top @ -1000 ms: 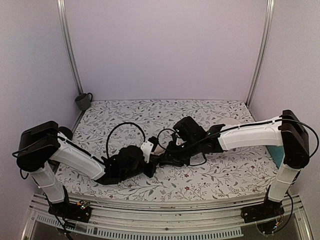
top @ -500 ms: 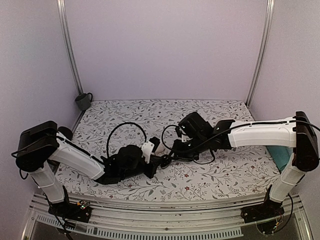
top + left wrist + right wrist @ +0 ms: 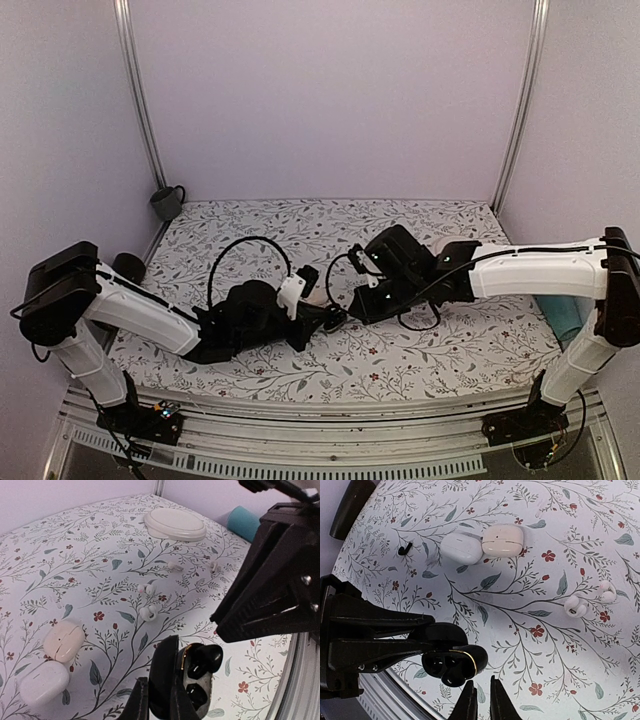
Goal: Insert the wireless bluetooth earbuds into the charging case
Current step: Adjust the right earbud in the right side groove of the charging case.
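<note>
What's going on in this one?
The left gripper is clamped on the open black charging case. Both black earbuds appear to sit in its wells. The right gripper hovers right beside the case, shut, with nothing visible between its fingers. The white earbuds and white cases lie apart on the floral cloth.

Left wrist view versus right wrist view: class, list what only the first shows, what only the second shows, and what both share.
Only the left wrist view: a round white dish and a teal object. Only the right wrist view: a small black hook and a dark object at the table edge. Both: the open charging case, a white case beside a cream case, and two white earbuds.
</note>
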Controlling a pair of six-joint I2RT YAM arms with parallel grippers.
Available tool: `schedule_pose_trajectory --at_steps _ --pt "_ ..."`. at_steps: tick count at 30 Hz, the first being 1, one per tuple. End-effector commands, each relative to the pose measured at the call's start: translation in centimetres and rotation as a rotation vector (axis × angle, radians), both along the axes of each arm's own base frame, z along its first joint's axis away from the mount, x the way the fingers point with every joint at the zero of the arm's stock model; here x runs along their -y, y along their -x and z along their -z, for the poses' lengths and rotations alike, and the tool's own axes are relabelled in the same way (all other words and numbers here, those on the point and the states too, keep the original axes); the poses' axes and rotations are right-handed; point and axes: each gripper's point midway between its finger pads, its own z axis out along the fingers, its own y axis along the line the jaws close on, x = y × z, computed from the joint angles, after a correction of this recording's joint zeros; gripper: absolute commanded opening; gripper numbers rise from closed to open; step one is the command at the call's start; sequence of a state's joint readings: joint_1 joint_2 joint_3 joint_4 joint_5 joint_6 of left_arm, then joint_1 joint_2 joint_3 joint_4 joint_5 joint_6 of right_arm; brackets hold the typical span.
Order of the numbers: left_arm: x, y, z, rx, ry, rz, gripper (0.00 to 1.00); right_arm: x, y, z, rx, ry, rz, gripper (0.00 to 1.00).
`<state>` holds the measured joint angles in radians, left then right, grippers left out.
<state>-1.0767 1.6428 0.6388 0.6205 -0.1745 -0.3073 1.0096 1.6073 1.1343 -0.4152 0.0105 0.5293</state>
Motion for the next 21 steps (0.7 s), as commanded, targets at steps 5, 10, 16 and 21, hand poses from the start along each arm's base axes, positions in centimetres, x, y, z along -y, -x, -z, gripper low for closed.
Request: schedule_pose_trajectory --at_steps 5,10,16,21 --pt "0.2 -0.3 -1.4 0.01 0.028 0.01 0.0 -0.3 1.2 -0.2 0.046 0.035 -0.058 0.12" --pt "0.3 -0.2 -1.4 0.01 0.03 0.014 0.0 -0.4 0.9 0.3 0.043 0.053 -0.028 0.11" --pt "0.4 -0.2 -1.6 0.01 0.035 0.016 0.0 -0.9 0.5 0.2 0.042 0.041 -0.007 0.11" --pt "0.4 -0.3 -1.6 0.009 0.037 0.016 0.0 -1.7 0.6 0.3 0.035 0.029 -0.019 0.11"
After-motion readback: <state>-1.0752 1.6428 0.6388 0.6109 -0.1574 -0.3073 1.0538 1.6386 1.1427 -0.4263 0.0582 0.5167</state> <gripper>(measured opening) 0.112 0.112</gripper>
